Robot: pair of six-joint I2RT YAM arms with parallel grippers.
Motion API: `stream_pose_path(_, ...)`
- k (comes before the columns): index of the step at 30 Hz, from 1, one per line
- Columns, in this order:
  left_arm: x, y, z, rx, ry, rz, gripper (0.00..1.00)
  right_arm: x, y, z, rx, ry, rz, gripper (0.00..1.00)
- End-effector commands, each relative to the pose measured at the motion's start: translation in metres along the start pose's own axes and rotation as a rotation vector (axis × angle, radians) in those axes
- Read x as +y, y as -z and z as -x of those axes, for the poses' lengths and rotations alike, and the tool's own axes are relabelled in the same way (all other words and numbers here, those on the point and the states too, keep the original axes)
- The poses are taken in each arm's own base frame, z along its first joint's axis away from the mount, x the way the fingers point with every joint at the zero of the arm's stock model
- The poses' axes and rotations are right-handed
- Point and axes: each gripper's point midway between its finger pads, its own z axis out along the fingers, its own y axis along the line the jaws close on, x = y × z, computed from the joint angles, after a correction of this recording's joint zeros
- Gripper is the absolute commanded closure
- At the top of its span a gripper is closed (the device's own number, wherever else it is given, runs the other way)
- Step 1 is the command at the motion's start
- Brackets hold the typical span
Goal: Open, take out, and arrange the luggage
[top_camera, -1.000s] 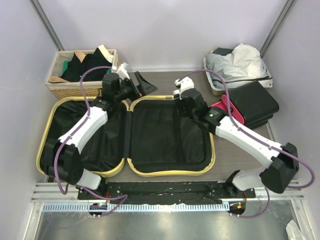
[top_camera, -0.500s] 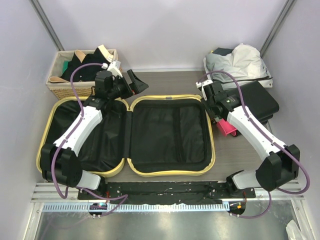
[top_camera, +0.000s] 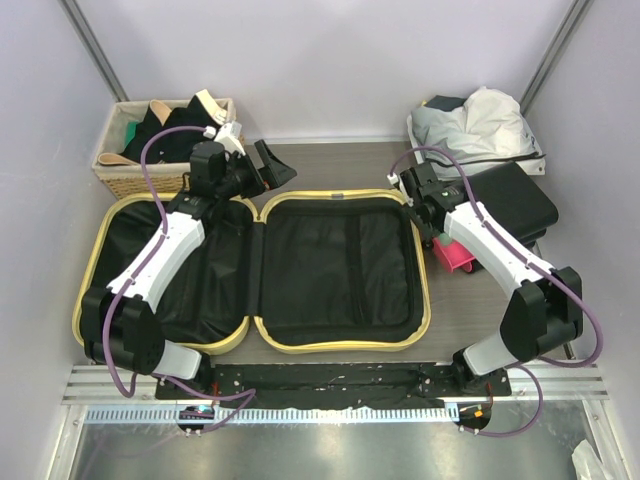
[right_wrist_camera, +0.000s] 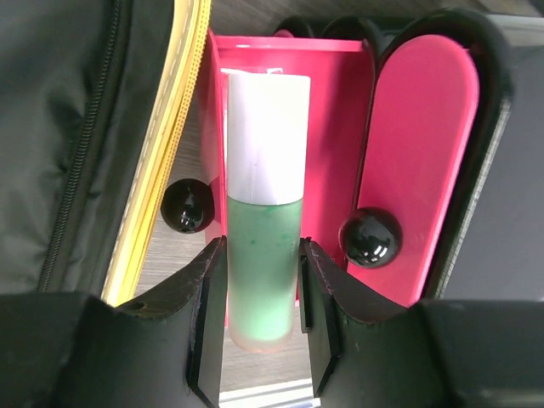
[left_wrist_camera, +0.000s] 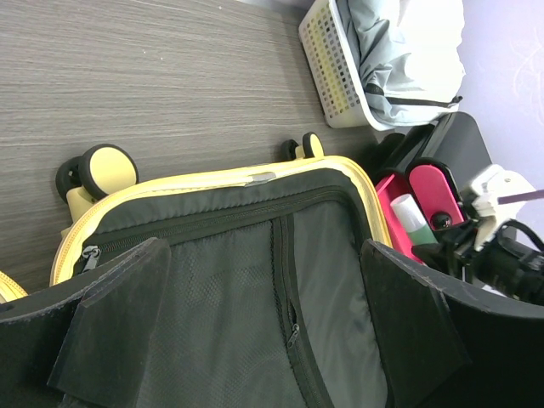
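A: Whereabouts of the luggage (top_camera: pixel 340 270), seen from overhead?

B: Open flat across the middle of the table (top_camera: pixel 330 165), both halves face up, pale-yellow rims around black lining. Wicker basket (top_camera: pixel 150 150) of dark clothes just beyond the far left corner. White basket (top_camera: pixel 480 125) of pale cloth and a black box (top_camera: pixel 515 205) off to the right.

A: And the left gripper (top_camera: pixel 275 165)?

B: Above bare table just past the luggage's far edge, near the wicker basket. Clearer from its own wrist camera: fingers (left_wrist_camera: pixel 119 331) spread as wide as possible, nothing between them. Also there: the lining's zip and two yellow wheels (left_wrist_camera: pixel 98 170) on the far rim.

A: Right gripper (top_camera: pixel 437 232)?

B: From above, merely tucked down between the luggage's right rim and the black box, jaws hidden. Up close on the right wrist view: partly closed, pressed against both sides of a bottle (right_wrist_camera: pixel 263 195), green with a white cap, inside a pink tray (right_wrist_camera: pixel 340 119). Upright or lying, impossible to tell. Tray just beside the yellow rim.
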Motion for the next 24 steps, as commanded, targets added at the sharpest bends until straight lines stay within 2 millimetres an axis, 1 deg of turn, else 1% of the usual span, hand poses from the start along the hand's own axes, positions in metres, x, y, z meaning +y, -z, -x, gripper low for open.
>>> stream_pose_path(1,-0.017,0.005,0.018,-0.043,-0.039,-0.04,0.0,-0.017,0.003,0.004,0.012,0.005,-0.069,0.99)
stream_pose_path(3,-0.018,0.005,0.017,-0.039,-0.039,-0.043,0.0,-0.021,-0.002,-0.001,0.047,0.011,-0.098,0.99)
stream_pose_path(5,-0.019,0.005,0.018,-0.039,-0.038,-0.047,0.0,-0.022,-0.003,-0.003,0.062,0.008,-0.106,0.99)
stream_pose_path(9,-0.019,0.005,0.018,-0.039,-0.038,-0.046,0.0,-0.026,-0.007,-0.006,0.096,-0.001,-0.147,0.81)
stream_pose_path(10,-0.018,0.005,0.018,-0.04,-0.037,-0.045,0.0,-0.029,-0.007,-0.007,0.11,-0.001,-0.169,0.75)
stream_pose_path(11,-0.018,0.005,0.017,-0.039,-0.039,-0.044,0.0,-0.029,-0.008,-0.007,0.114,-0.001,-0.171,0.67)
stream_pose_path(14,-0.018,0.005,0.017,-0.036,-0.038,-0.045,0.01,-0.03,-0.007,-0.005,0.11,-0.012,-0.171,0.54)
stream_pose_path(17,-0.018,0.005,0.017,-0.037,-0.039,-0.044,0.0,-0.033,-0.004,-0.005,0.107,-0.024,-0.182,0.49)
stream_pose_path(19,-0.018,0.005,0.018,-0.04,-0.04,-0.043,0.0,-0.035,-0.002,-0.004,0.099,-0.035,-0.19,0.47)
stream_pose_path(20,-0.017,0.005,0.017,-0.037,-0.04,-0.039,0.0,-0.038,0.001,-0.004,0.093,-0.043,-0.198,0.43)
stream_pose_path(24,-0.017,0.005,0.017,-0.038,-0.041,-0.04,0.0,-0.043,0.009,-0.001,0.064,-0.08,-0.214,0.43)
